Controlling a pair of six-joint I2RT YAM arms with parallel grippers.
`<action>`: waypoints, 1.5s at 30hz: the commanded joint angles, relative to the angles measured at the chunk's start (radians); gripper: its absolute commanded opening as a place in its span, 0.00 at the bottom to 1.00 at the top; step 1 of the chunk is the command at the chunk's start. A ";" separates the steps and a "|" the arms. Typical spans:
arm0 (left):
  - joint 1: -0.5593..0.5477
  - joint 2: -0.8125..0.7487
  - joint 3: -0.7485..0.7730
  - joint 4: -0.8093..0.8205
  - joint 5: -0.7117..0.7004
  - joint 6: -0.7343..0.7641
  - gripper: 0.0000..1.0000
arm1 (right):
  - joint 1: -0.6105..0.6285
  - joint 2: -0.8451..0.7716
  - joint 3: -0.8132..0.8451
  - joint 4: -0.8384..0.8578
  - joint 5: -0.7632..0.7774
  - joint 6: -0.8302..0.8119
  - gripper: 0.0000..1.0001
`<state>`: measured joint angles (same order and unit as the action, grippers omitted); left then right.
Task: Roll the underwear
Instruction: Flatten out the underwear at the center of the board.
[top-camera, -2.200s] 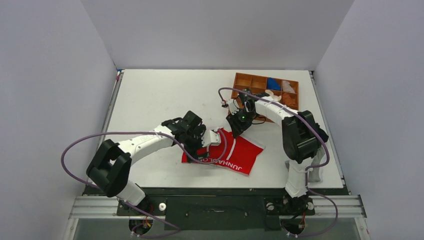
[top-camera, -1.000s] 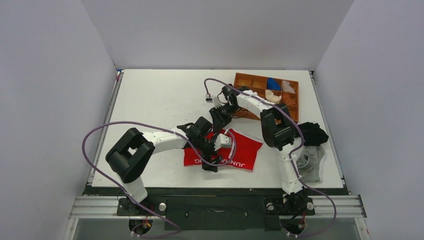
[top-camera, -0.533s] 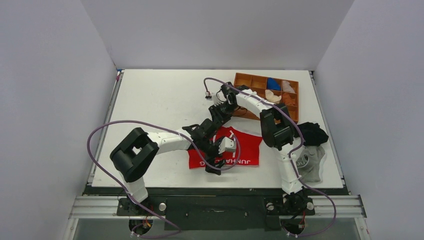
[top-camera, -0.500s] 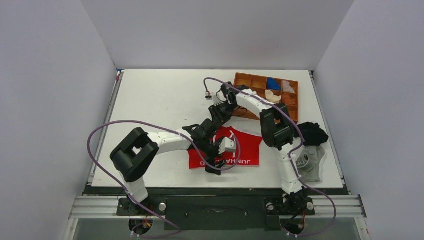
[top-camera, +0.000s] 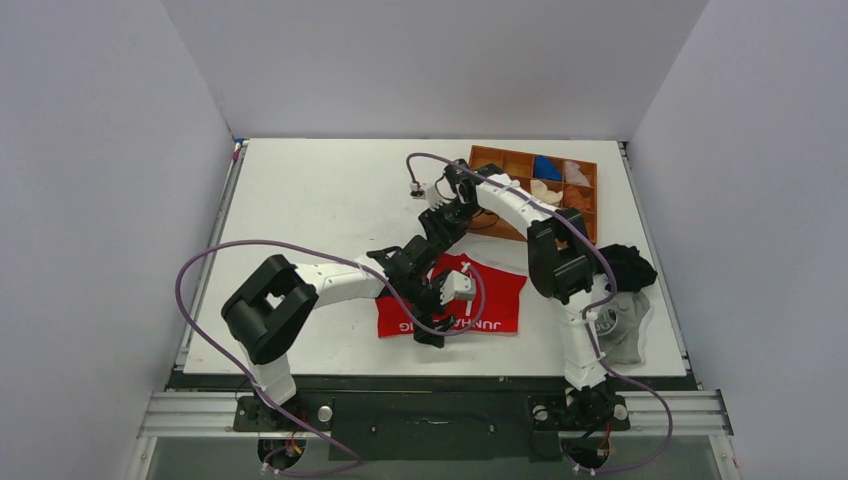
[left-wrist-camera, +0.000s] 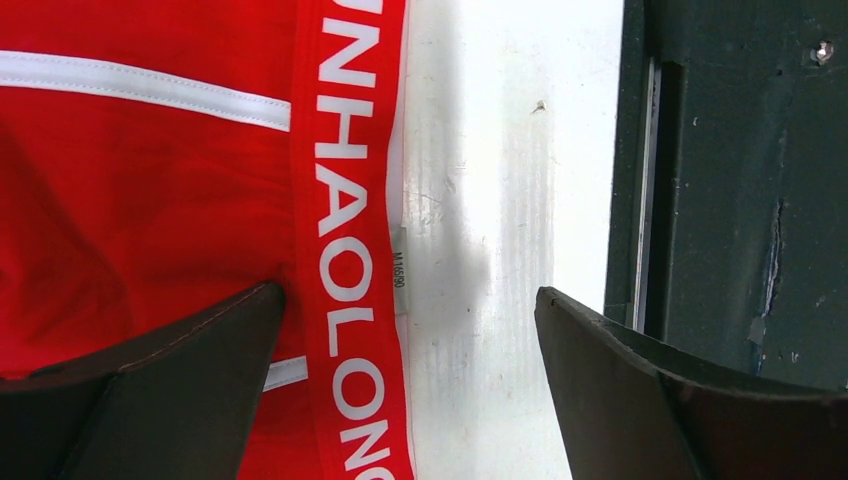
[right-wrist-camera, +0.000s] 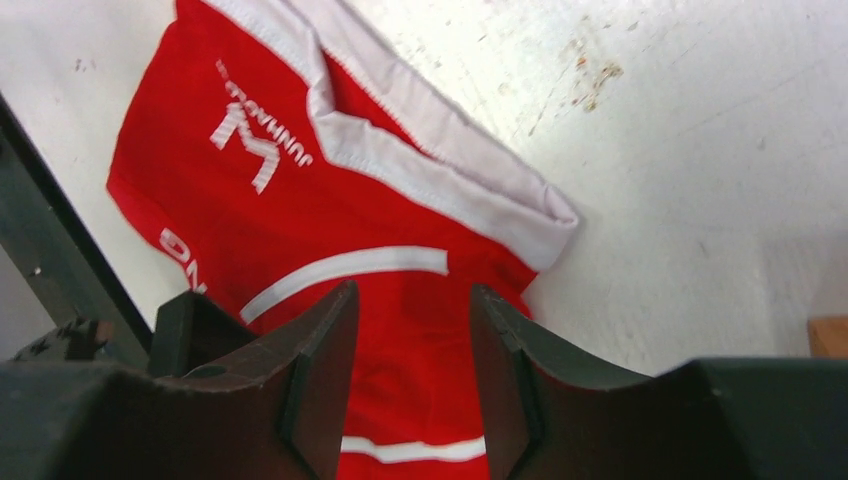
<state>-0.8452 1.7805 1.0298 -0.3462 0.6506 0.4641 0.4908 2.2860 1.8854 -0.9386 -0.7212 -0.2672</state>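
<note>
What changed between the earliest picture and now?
The underwear turned from slanted to square with the near edge of the table. The left gripper, open, moved nearer, over the waistband. The right gripper shifted left along its far edge. The orange tray stayed put.

The underwear (left-wrist-camera: 150, 180) is soft, matt red knit cloth, lightly creased, with flat white trim (right-wrist-camera: 450, 185) stitched along its edges and smooth white lettering printed on the waistband (left-wrist-camera: 345, 250). The fingers (left-wrist-camera: 180, 380) of my left hand (left-wrist-camera: 408, 293) and those of my right hand (right-wrist-camera: 412, 295) look like dark, matt plastic with a faintly grainy face. The worktop (left-wrist-camera: 480, 150) is hard, white and dull, scuffed and speckled with small brown marks, and the frame (left-wrist-camera: 720, 200) at its edge is dark painted metal, scratched in places.
</note>
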 joint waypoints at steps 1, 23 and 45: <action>-0.002 -0.011 0.058 -0.022 -0.022 -0.028 0.96 | -0.012 -0.138 0.058 -0.104 -0.041 -0.106 0.42; 0.474 -0.256 0.149 -0.168 -0.156 -0.211 0.97 | -0.259 -0.642 -0.528 0.042 0.207 -0.139 0.43; 0.157 -0.292 0.160 -0.266 -0.603 -0.065 0.98 | -0.354 -0.570 -0.707 0.141 0.458 -0.031 0.44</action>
<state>-0.6064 1.5021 1.1931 -0.6727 0.1402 0.3561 0.1364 1.6680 1.1698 -0.8158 -0.2733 -0.3176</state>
